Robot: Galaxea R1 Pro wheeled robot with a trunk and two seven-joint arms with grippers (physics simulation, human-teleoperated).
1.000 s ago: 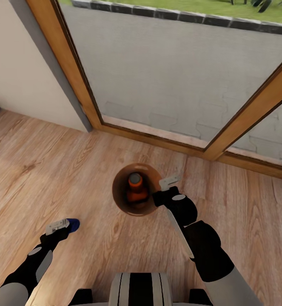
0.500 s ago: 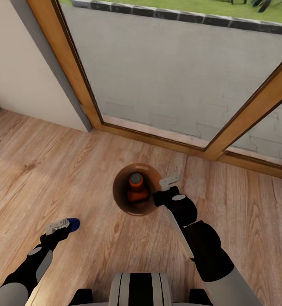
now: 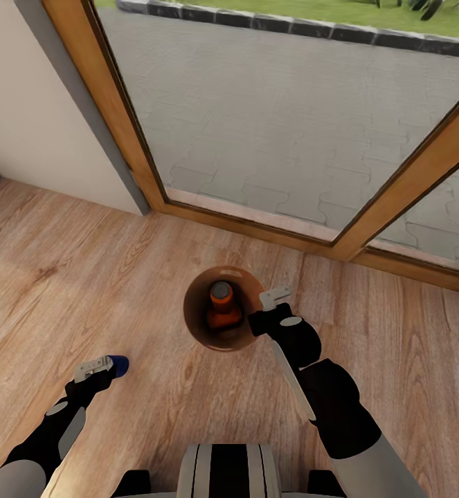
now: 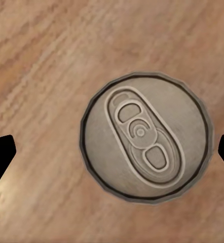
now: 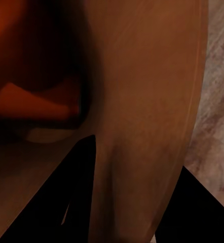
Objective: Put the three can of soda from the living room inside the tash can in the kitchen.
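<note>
Main risk as I see it: the left gripper [image 3: 94, 367] sits over the dark blue soda can with the silvery pull-tab top [image 4: 146, 137], which stands upright on the light wood plank floor [image 3: 139, 277], and the can is off-centre between the two black fingertips [image 4: 0, 154], nearer one side. The jaws are spread wide with nothing held; if I drop and close from here, one finger may hit first and tip or roll the can away. Second risk: the right gripper [image 3: 276, 296] is pinched on the rim of the small round tapered bin with the glossy brown inside [image 3: 246, 332], one finger inside the wall and one outside; any jerk of that arm could tilt it and spill it. The bin holds orange soda cans [image 3: 222, 308]; I can't tell whether one or two. It stands near the wood-framed glass door [image 3: 367, 221], so this doesn't look like the kitchen yet.
</note>
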